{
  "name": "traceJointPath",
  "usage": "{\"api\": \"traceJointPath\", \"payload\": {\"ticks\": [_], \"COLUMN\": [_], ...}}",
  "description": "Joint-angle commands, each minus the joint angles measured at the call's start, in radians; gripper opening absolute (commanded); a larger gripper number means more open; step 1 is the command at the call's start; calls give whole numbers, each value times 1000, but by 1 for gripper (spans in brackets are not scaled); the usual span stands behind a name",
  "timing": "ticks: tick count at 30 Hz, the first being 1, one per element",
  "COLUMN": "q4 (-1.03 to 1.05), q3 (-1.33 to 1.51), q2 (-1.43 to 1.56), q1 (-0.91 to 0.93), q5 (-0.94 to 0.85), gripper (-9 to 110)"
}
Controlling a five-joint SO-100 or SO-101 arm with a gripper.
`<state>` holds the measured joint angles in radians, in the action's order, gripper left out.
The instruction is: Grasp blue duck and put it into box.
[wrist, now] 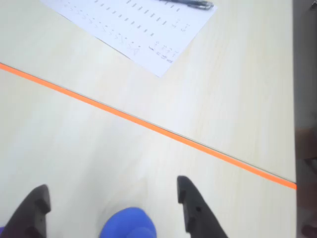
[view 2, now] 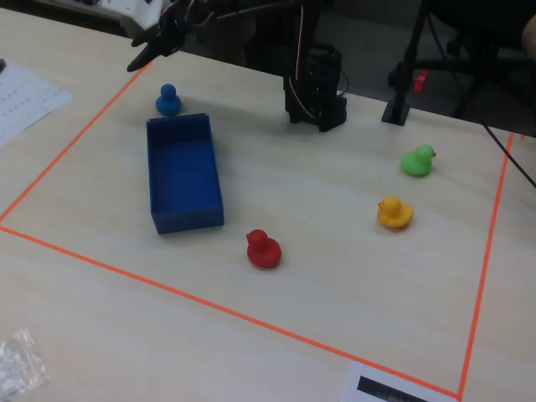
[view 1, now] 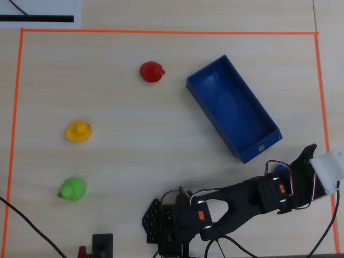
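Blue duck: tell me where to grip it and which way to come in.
Grip the blue duck low across its rounded body, coming straight down from above. It stands upright on the table, clear of the box, and in the wrist view it sits between the fingers of the open gripper, so lowering and closing looks likely to catch it.

No text can be read in any view. The white sheet of paper (wrist: 133,25) in the wrist view carries rows of small printed marks, too blurred to make out. The white label (view 2: 394,390) at the table edge in the fixed view bears a black bar, without legible characters.
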<state>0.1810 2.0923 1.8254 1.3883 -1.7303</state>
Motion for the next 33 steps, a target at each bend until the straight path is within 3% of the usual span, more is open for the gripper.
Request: {"api": "traceJointPath", "payload": {"ticks": [1,33], "q4": [-103,-347], "q3": [71,272], "q2": [0,-187], "q1": [9,9], "q5": [-48,-164], "gripper": [36,36]}}
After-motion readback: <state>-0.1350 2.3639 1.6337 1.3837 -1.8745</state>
